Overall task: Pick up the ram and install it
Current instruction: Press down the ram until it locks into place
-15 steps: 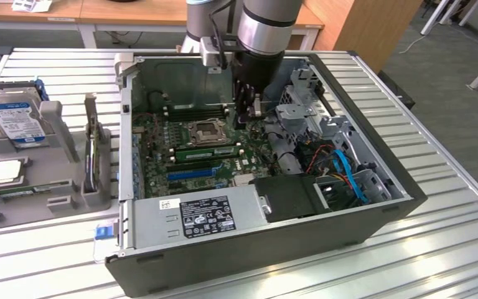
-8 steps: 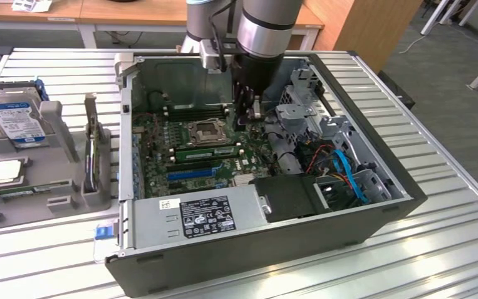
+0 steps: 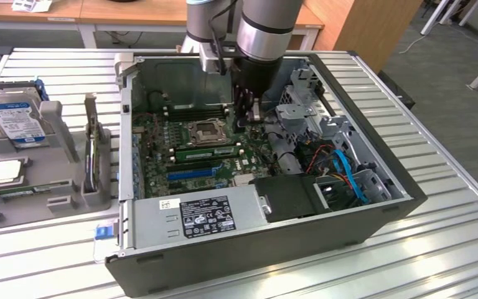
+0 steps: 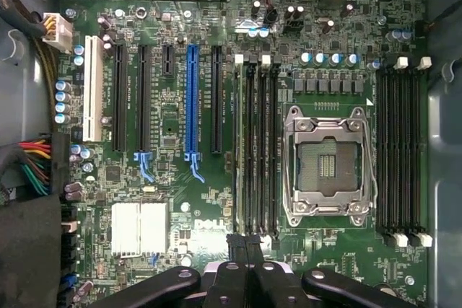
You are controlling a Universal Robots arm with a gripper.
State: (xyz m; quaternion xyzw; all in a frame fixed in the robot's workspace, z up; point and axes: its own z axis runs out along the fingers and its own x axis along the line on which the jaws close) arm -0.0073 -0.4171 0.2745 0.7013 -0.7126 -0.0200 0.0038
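The arm (image 3: 260, 28) hangs straight down, its wrist vertical. At its tip the claw (image 4: 247, 247) points downward, both fingers (image 4: 234, 250) pressed together with no gap between them.

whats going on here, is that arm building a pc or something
A single robot arm is reaching down into an open desktop computer case lying on a slatted metal table. Its gripper is shut and hangs just above the motherboard, near the memory slots beside the empty processor socket. In the exterior view a green ram stick sits in that bank of slots. A hard drive stands in a holder on the exterior view's left.
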